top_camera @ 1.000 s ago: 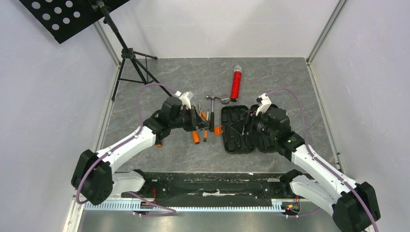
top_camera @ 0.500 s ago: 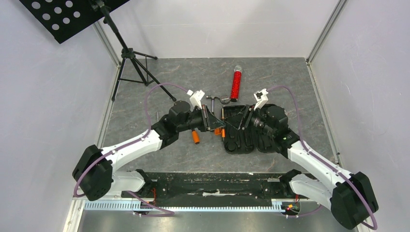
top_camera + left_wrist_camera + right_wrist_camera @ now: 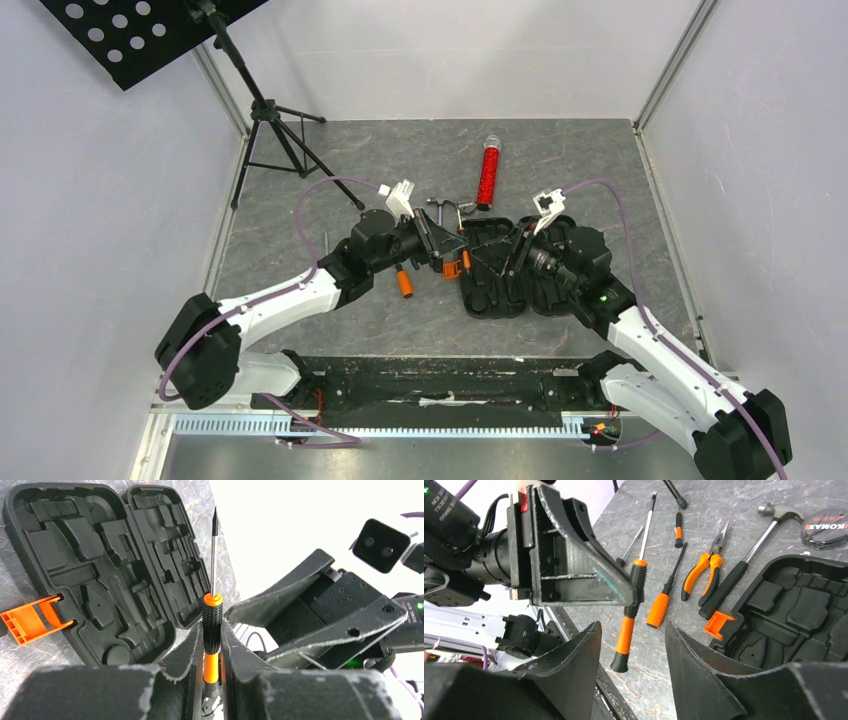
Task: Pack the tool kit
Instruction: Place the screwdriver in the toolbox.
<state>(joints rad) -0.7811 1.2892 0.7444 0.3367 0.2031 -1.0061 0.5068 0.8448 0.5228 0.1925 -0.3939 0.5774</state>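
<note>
The black clamshell case lies open at the table's middle, its moulded slots bare and its orange latch sticking out on the left. My left gripper is shut on an orange-and-black screwdriver, tip pointing away, held in the air by the case's left edge. My right gripper is open above the case and faces the left one. The screwdriver's handle end hangs level with the gap between its fingers, touching neither. Pliers, a hammer and another screwdriver lie on the table.
Two smaller screwdrivers lie farther left on the table. A red tube sits behind the case, with a round lid near the hammer head. A black tripod stand is at the back left.
My left gripper has carried the screwdriver right from the pile of tools to the case's left edge. My right gripper has turned towards it and narrowed a little.
</note>
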